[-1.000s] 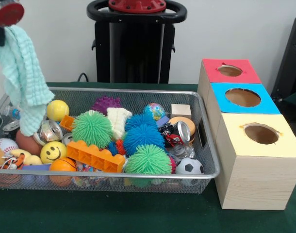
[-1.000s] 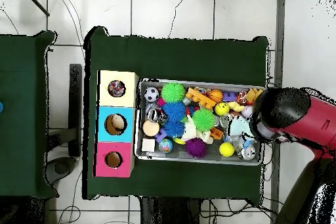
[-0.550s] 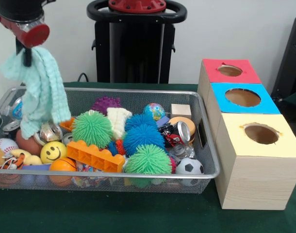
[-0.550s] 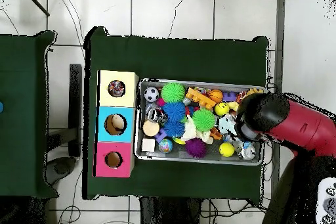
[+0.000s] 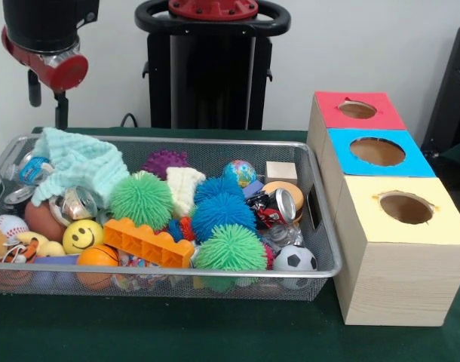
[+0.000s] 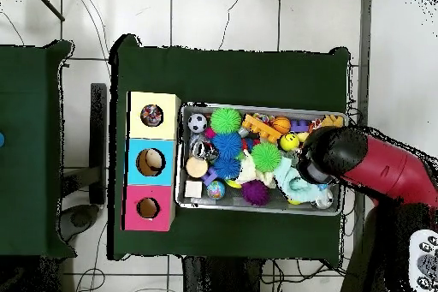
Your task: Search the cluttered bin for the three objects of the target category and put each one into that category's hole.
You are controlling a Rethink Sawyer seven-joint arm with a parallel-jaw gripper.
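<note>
Mint-green cloth [image 5: 75, 167] lies crumpled in the wire bin [image 5: 320, 226], at its left end in the front view, draped over a silver can [image 5: 78, 204]. Its long axis runs roughly along the bin's length. Pincer [image 5: 47, 94] hangs above it, apart from it; it is open. Three-hole box [image 5: 381, 162] stands beside the bin.

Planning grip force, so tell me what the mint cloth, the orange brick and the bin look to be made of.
The mint cloth looks like soft woven cotton, matt, going by its waffle ridges and limp folds. The orange brick appears to be hard plastic, smooth with a slight sheen, with moulded studs on top. The bin seems to be metal wire mesh with a shiny silver rim; you can see through its walls.
</note>
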